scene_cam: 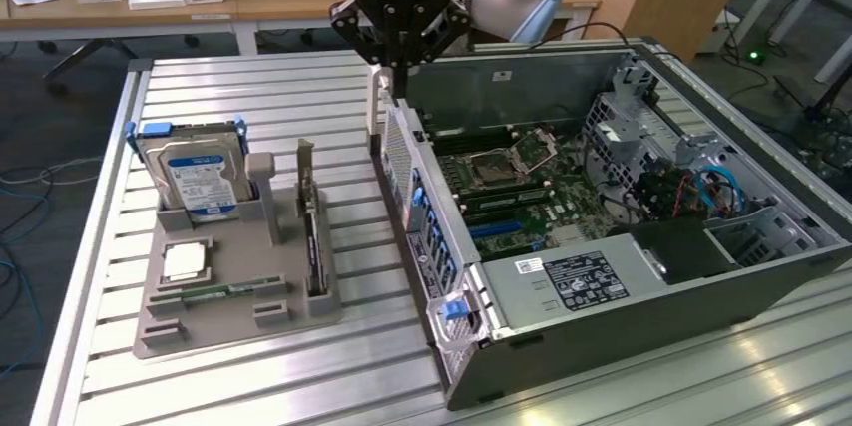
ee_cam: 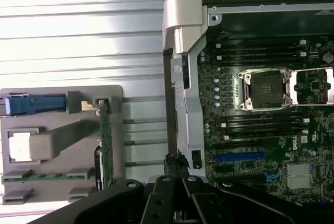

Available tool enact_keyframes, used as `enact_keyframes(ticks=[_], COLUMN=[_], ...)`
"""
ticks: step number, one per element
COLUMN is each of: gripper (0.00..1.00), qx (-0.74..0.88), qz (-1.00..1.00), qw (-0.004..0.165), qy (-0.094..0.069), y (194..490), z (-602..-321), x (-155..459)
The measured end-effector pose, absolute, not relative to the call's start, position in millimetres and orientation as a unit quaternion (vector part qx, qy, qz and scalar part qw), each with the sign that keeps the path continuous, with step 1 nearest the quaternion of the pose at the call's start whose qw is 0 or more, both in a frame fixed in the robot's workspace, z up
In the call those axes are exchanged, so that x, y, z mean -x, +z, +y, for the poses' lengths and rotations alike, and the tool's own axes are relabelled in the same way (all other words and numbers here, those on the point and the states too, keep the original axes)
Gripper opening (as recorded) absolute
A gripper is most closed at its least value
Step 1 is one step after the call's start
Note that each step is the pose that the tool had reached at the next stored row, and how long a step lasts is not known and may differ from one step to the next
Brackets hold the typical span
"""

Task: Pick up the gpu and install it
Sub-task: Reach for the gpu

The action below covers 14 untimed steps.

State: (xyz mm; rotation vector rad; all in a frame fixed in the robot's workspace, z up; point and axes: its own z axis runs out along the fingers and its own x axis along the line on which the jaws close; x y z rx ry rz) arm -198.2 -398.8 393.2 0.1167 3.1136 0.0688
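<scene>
The gpu [scene_cam: 315,246] is a thin flat card standing on its long edge in a slot of the grey holder [scene_cam: 200,331] on the table [scene_cam: 266,87]; its dark face is upright; its narrow silver bracket rises at one end; in the wrist view the gpu [ee_cam: 106,145] shows edge-on as a slim green strip; it sits between the hard drive [scene_cam: 200,182] and the open computer case [scene_cam: 639,316].

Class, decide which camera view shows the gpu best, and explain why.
The exterior view: the gpu stands on edge in the grey holder, bracket visible. The wrist view shows its thin green edge.
</scene>
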Motion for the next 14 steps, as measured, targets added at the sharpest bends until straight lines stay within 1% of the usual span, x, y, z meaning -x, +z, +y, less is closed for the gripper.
enact_keyframes(ticks=[14], gripper=[0.11], qx=[-0.037], qz=[0.999], qw=[0.013], qy=[0.022], y=[393.1], z=[-398.8], x=[239.8])
